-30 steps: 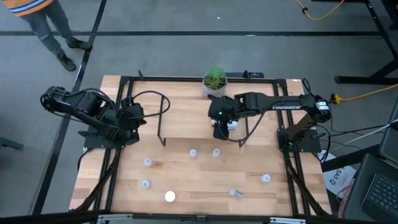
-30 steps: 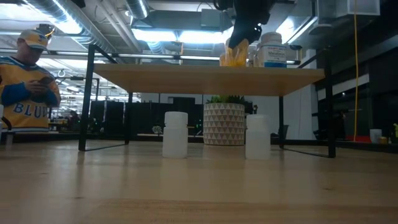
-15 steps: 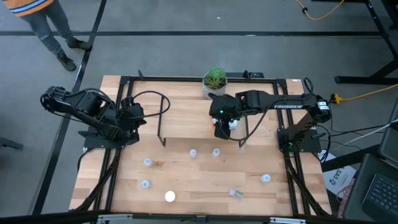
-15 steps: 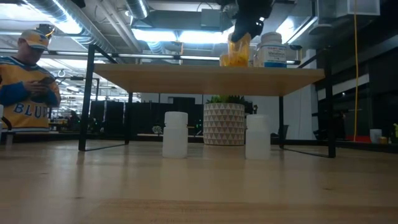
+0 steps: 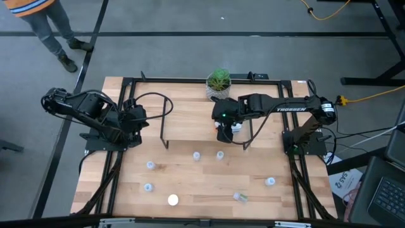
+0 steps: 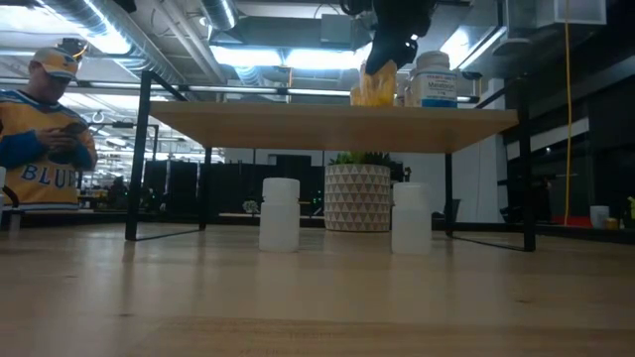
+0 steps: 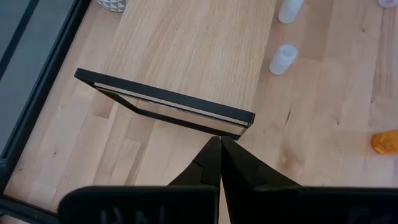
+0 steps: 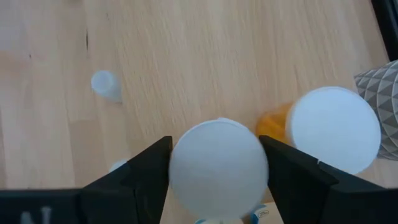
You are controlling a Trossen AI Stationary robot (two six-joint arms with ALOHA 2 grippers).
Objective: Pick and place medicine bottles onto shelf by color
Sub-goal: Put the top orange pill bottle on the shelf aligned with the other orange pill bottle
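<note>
wooden shelf (image 6: 327, 126) bears at least three bottles (image 6: 434, 79).

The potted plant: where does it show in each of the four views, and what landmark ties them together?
High view: potted plant at the table's far edge, behind the shelf.
Low view: centre background, under the shelf board, between two white bottles.
Left wrist view: only a patterned sliver at one corner.
Right wrist view: patterned pot edge at the frame's side.
Shared landmark: the shelf.
</note>
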